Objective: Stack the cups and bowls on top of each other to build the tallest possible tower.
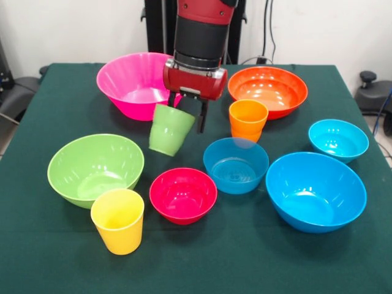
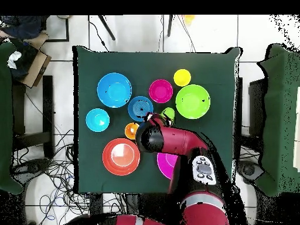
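My gripper [image 1: 185, 113] is shut on the green cup [image 1: 170, 130] at its rim and holds it tilted above the table, between the pink bowl [image 1: 131, 82] and the small blue bowl [image 1: 236, 165]. In the overhead view the cup [image 2: 169, 113] peeks out from under the arm. The orange cup [image 1: 248, 120] stands before the orange bowl [image 1: 267, 90]. The yellow cup [image 1: 118, 220] stands at the front, by the light green bowl [image 1: 95, 168] and the red bowl [image 1: 183, 195]. The large blue bowl [image 1: 315, 191] and the cyan bowl [image 1: 338, 139] sit at the right.
Everything stands singly on the dark green table [image 1: 55, 263]. In the overhead view my arm [image 2: 176, 143] covers most of the pink bowl [image 2: 166, 166]. Chairs [image 2: 29, 117] and cables [image 2: 55, 170] lie beside the table.
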`<state>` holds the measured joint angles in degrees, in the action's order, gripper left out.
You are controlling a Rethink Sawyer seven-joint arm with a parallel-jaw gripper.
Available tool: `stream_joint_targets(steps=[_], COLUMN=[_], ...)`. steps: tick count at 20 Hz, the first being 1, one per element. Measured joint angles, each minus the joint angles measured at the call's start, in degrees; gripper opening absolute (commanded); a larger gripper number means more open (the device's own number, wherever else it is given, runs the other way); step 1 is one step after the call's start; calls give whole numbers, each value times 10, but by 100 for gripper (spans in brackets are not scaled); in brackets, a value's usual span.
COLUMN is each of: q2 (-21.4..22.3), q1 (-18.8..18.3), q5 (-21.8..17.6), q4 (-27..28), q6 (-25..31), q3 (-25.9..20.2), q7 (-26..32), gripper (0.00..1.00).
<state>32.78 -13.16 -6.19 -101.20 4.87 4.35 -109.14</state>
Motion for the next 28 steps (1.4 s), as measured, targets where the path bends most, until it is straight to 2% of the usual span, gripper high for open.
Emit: stream_joint_targets(steps=[9,22,28], q2=[25,31,53], q1=[0,0,1], q5=[0,0,0], q4=[-7,-23,-41], q6=[11,11,28], q3=[6,15,18], q7=[0,0,0], gripper=[100,100,100])
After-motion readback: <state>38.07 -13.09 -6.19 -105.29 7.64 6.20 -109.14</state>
